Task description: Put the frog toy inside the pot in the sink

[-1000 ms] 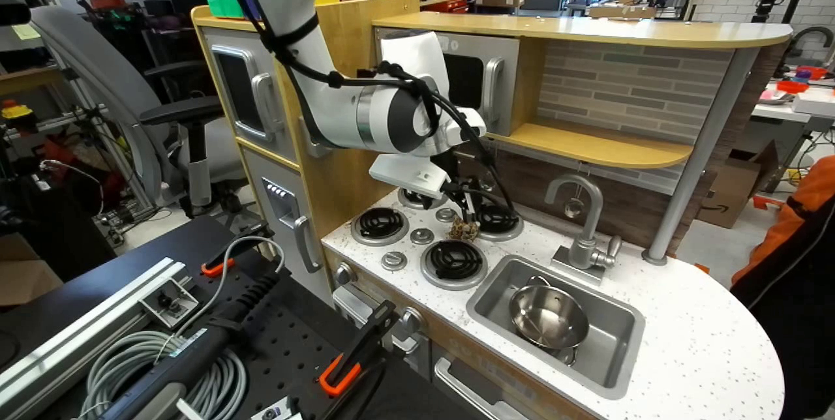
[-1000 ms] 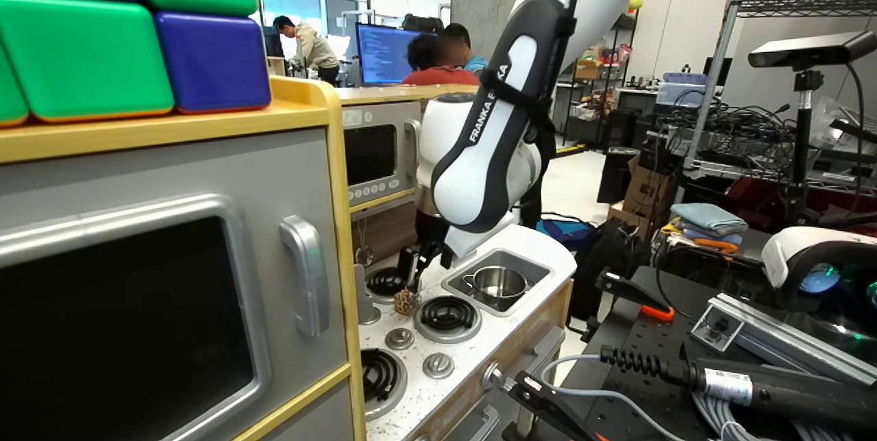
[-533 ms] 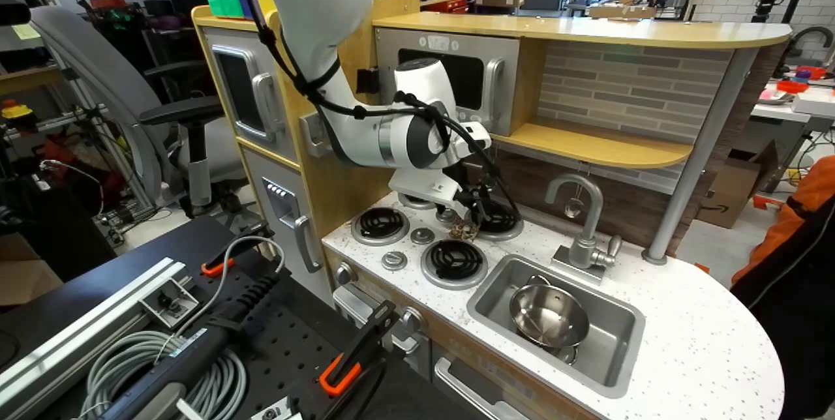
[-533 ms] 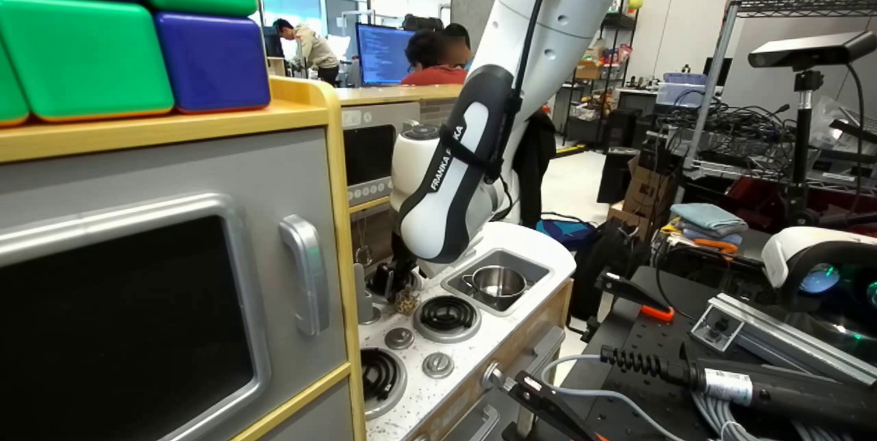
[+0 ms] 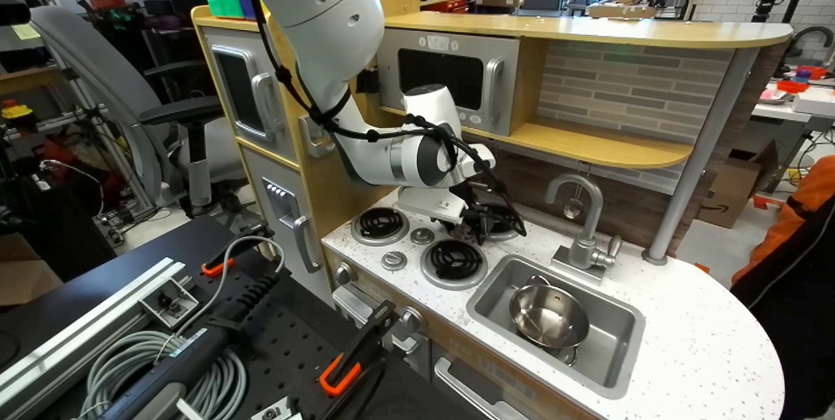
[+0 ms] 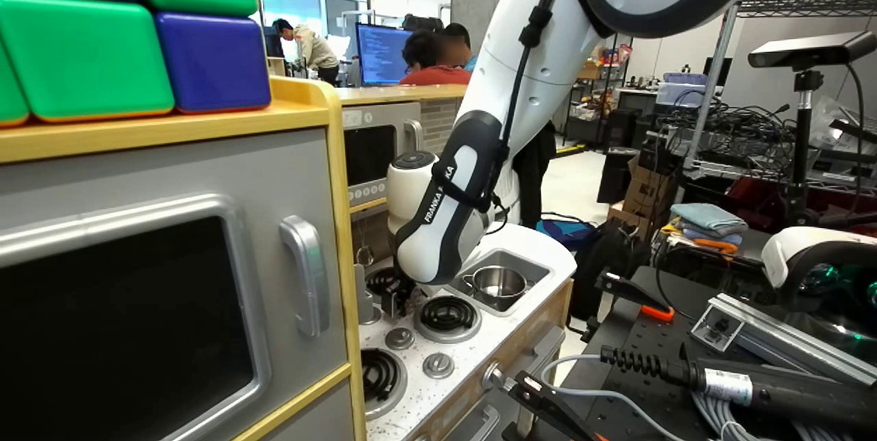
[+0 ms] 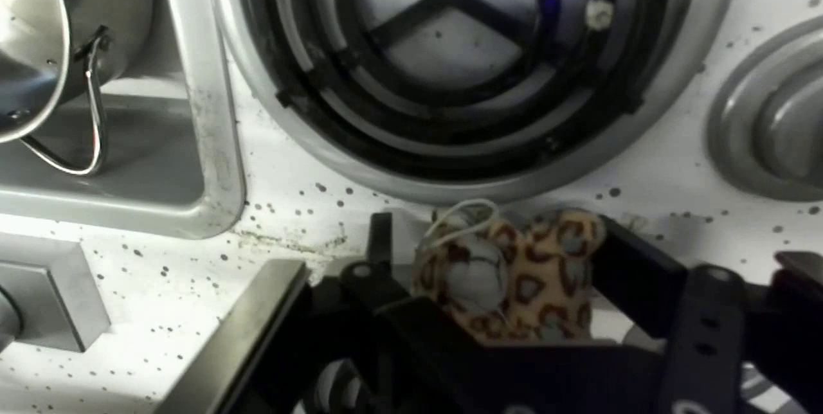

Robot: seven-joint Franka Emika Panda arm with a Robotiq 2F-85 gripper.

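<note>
The frog toy (image 7: 537,285) is small and lumpy, tan with dark spots and a pale loop. It sits on the white speckled counter beside a burner, between my gripper's fingers in the wrist view. My gripper (image 7: 498,250) is open around it. The right finger (image 7: 643,279) meets or nearly meets the toy; a gap shows at the left finger (image 7: 380,237). In both exterior views the gripper (image 5: 475,231) partly hides the toy (image 6: 415,300). The shiny silver pot (image 5: 549,317) stands in the grey sink (image 5: 620,348), and shows at the wrist view's left edge (image 7: 122,9).
Black burners (image 5: 455,262) and grey knobs (image 5: 394,261) surround the toy. The grey faucet (image 5: 590,211) rises behind the sink. A yellow shelf (image 5: 607,143) and a microwave box (image 5: 450,77) overhang the counter's back. A tall cabinet (image 6: 205,160) stands beside the burners.
The arm has come down, and the gripper has lowered around the toy, which is now mostly hidden in the exterior views. The pot has not moved.
</note>
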